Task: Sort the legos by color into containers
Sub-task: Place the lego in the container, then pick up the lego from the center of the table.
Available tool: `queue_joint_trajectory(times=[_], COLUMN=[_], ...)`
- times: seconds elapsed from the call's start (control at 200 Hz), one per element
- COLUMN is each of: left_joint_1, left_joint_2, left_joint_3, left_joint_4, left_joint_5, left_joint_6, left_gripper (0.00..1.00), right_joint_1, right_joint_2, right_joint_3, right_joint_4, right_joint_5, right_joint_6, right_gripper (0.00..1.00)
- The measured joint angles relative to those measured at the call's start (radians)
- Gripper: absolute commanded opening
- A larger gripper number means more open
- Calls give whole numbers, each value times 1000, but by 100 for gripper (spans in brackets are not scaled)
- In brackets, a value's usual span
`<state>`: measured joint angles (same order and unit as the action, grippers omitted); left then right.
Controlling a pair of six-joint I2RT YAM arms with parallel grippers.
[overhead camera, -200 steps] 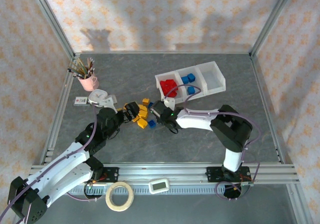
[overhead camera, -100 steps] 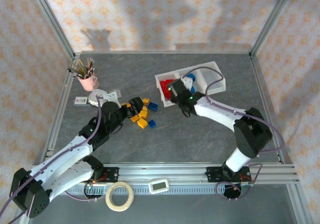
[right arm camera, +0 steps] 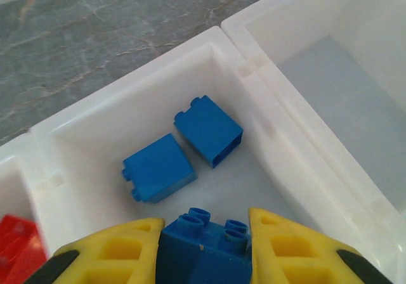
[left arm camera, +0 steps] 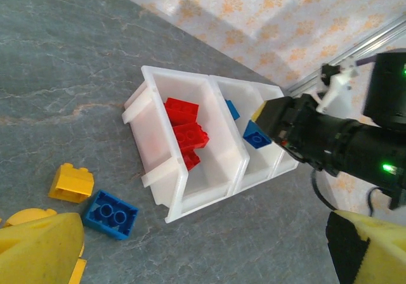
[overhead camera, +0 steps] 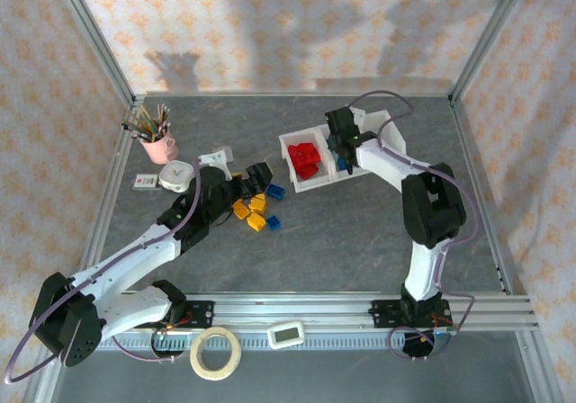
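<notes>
Right hand [right arm camera: 203,249] is clamped on a blue lego [right arm camera: 204,258], pinched by its sides between the two yellow fingers with the studs poking out past the fingertips, and it's hanging right over the containers [overhead camera: 389,156]. Left hand [left arm camera: 203,252] is well off on the other side, fingers spread wide with nothing between them, hovering by the loose legos [overhead camera: 255,207] on the surface [overhead camera: 360,241], so the right arm is clearly the nearer one for this drop. What it all turns on: the row of three joined bins sits directly under and ahead of the right hand, and the fingertips line up with the middle bin [right arm camera: 95,144]. They're not over the empty bin [right arm camera: 336,87] off to one side or the red bin [left arm camera: 147,116] on the other. The wall between middle and empty runs diagonally close beside the far finger, so I'd guess there isn't much margin that way. Inside the middle bin, one blue brick [right arm camera: 158,168] and a second blue brick [right arm camera: 208,130] lie just ahead of the fingertips, side by side and slightly apart, with bare floor between them and the held one. The held piece's long axis runs across from finger to finger. Looks to me like simply letting go would land it with its own colour.
</notes>
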<state>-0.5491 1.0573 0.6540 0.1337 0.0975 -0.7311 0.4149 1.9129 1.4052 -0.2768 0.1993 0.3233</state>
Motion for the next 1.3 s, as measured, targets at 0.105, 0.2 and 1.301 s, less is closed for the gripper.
queue_joint_trajectory(times=[0.105,0.2,1.301], left_joint_1=[0,2,22], left_joint_2=[1,1,-357], left_joint_3=[0,0,-187], left_joint_4=[11,14,-149], left_joint_5=[0,0,-89], left_joint_6=[0,1,-32], left_gripper=[99,99,99], right_joint_1=[-19,-23,459], right_joint_2=[33,39,-225], right_joint_3=[30,52,-315], right_joint_4=[0,-3,111], right_joint_5=[-4,-5,-224], right_joint_6=[-19,-41,-1], right_gripper=[51,58,65])
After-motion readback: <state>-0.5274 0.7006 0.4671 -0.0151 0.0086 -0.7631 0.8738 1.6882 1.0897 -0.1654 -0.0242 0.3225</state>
